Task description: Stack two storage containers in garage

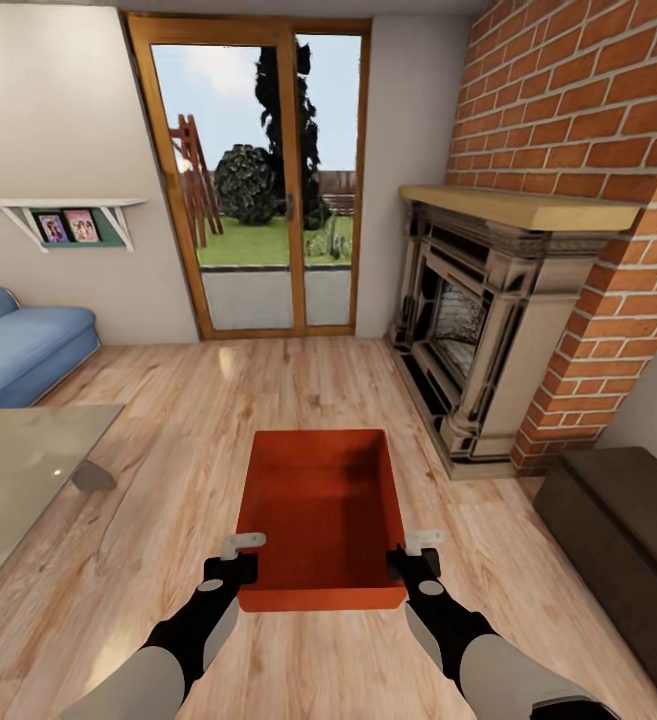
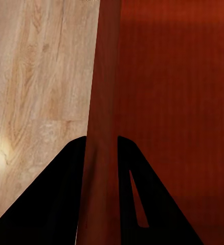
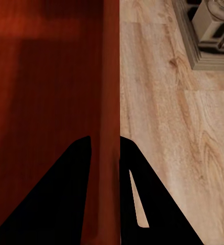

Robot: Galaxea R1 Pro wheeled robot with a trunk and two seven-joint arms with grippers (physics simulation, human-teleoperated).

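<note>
Item: orange-red rectangular lidless plastic bin [image 1: 323, 515], held up above light wood-plank floor [image 1: 218, 400] left of the red-brick fireplace [image 1: 488, 330], long axis running away from me. I have my left claw [image 1: 238, 558] and right claw [image 1: 416, 555] each pinching a side wall at the near corners.

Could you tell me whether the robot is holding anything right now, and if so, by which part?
Yes: one storage container, pinched by its long side walls near the end facing the robot, the left gripper on one wall and the right gripper on the other.
</note>
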